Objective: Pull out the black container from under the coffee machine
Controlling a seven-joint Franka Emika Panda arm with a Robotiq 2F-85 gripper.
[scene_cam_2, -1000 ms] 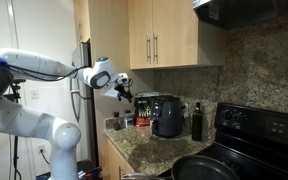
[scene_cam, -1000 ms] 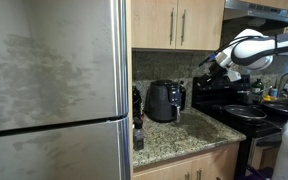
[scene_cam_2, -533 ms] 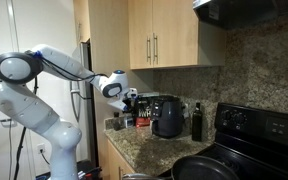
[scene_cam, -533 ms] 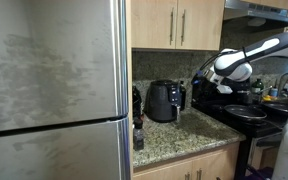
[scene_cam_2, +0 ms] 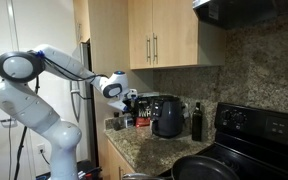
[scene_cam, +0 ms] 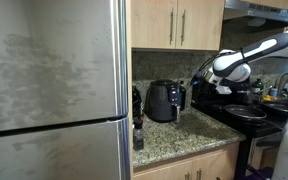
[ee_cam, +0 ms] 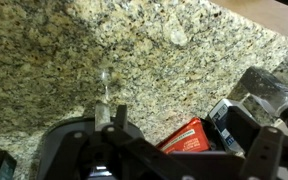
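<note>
The coffee machine (scene_cam_2: 167, 116) — arm (scene_cam_2: 69, 66) reaches across, gripper (scene_cam_2: 132, 99) hovering near it.

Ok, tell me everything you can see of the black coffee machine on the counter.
The coffee machine is a rounded, glossy black appliance with a barrel-like body and domed top. It stands upright on the speckled granite countertop, below the wooden cabinets, a dark bottle beside it. Only the counter seems to touch it; the end effector hovers apart.
</note>
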